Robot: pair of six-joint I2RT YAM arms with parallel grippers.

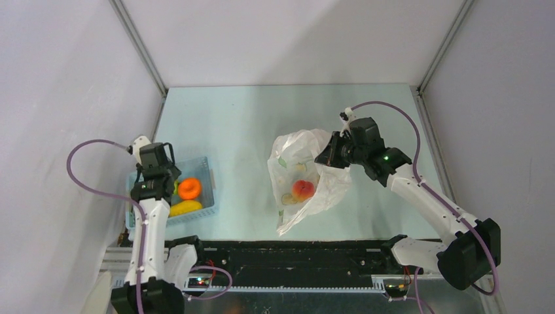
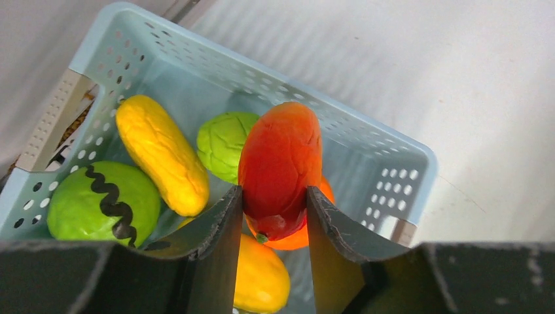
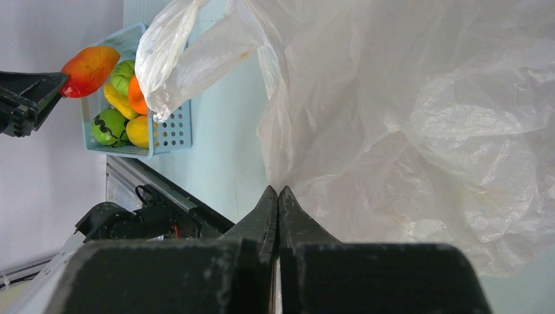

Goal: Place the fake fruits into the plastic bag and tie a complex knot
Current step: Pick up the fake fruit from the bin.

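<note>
plastic bag (image 3: 419,111): thin, crinkly, see-through white film, kinda shiny on the folds
red-orange fruit (image 2: 280,157): smooth glossy plastic
long yellow fruit (image 2: 160,154): shiny, slightly pebbled skin
basket (image 2: 386,163): light blue moulded plastic, satin-ish
left gripper fingers (image 2: 209,245): matt black, rough grainy edges

Basket (image 1: 208,171) left, plastic bag (image 1: 307,147) right; fruit (image 1: 302,190) inside bag.

White plastic bag (image 1: 296,152), peach fruit (image 1: 302,190) inside; red-orange fruit (image 2: 278,163) apparently lifted.
</note>
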